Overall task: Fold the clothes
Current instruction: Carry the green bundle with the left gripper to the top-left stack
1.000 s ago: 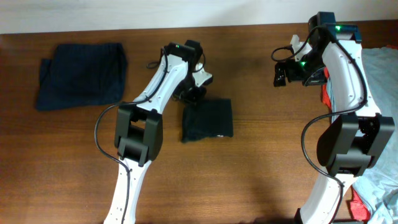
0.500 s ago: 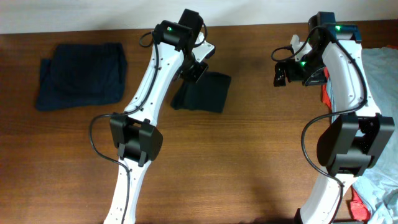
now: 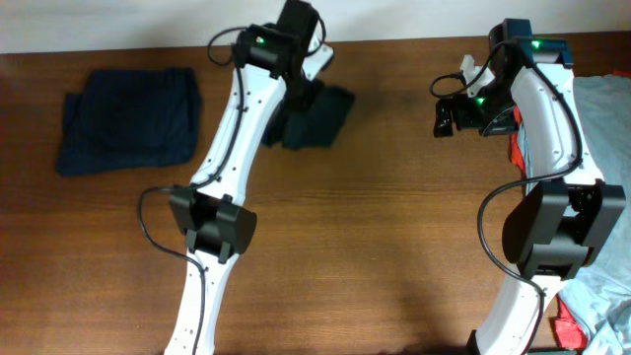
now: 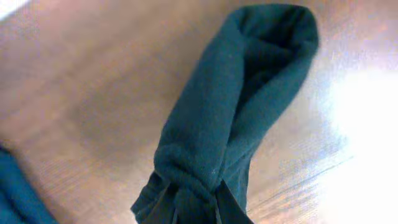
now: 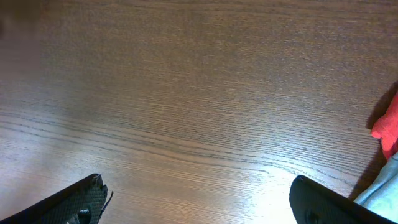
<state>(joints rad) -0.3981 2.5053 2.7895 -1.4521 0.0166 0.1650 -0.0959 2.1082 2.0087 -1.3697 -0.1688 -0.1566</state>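
Along the right edge of the desk point(image 3: 394, 247) lies a heap of grey-blue cloth point(image 3: 603, 113). It runs from the near right corner toward the far one. A red cloth point(image 3: 566, 330) shows in the heap at the near corner, and more red shows beside the right arm point(image 3: 552, 128).

Farther in, the right tool point(image 5: 198, 186) hangs over bare wood in the far right part of the desk. Its fingers point(image 5: 81, 199) are spread wide and hold nothing; only wood grain lies between them.

The left arm point(image 3: 232, 148) stretches from the near edge almost to the far edge. The left tool point(image 4: 189, 210) is nearly closed and pinches the bunched end of the dark shirt point(image 4: 230, 118). The shirt is folded into a long, thick roll and extends away from the tool. From above it sits under the tool, close to the far edge and a little left of the middle. Whether its free end touches the wood cannot be told.

A navy garment point(image 3: 128, 118) lies folded flat toward the far left corner, well apart from the shirt.
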